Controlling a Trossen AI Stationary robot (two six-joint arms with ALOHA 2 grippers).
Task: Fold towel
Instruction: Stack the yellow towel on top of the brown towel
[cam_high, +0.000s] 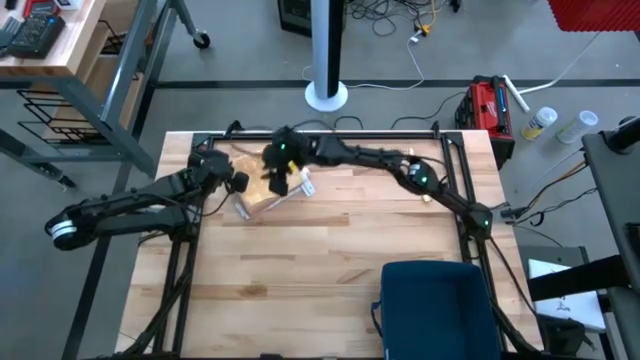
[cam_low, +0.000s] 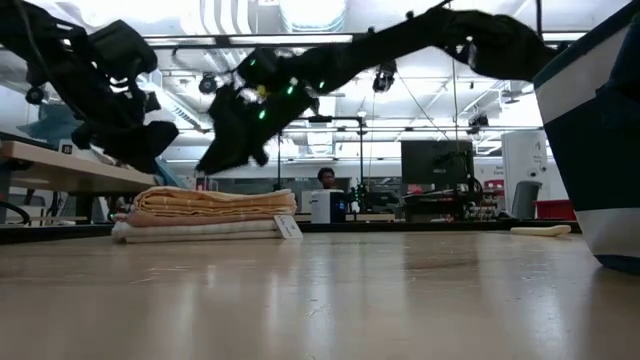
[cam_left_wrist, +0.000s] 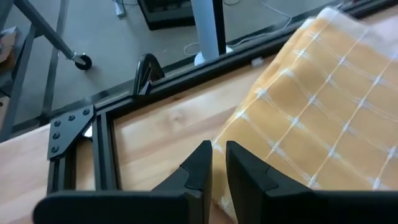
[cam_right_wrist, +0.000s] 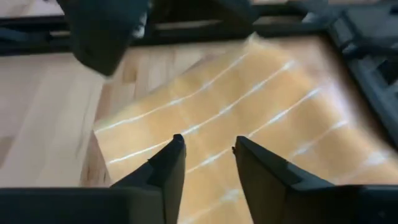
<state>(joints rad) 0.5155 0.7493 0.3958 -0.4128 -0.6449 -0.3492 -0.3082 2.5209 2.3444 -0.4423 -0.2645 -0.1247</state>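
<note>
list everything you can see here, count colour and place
towels: several, the top one orange-yellow with pale check lines, folded in a stack at the table's far left part
white tag: one, white, sticking out at the folded towels' edge
table: one, light wood with a black frame at its far edge
dark blue bin: one, near right part of the table
red case: one, on the floor beyond the table's far right corner
white pole base: one, on the floor behind the table
left hand: one, black, fingers nearly together, empty, beside the towels
right hand: one, black, fingers apart, empty, above the towels
</note>
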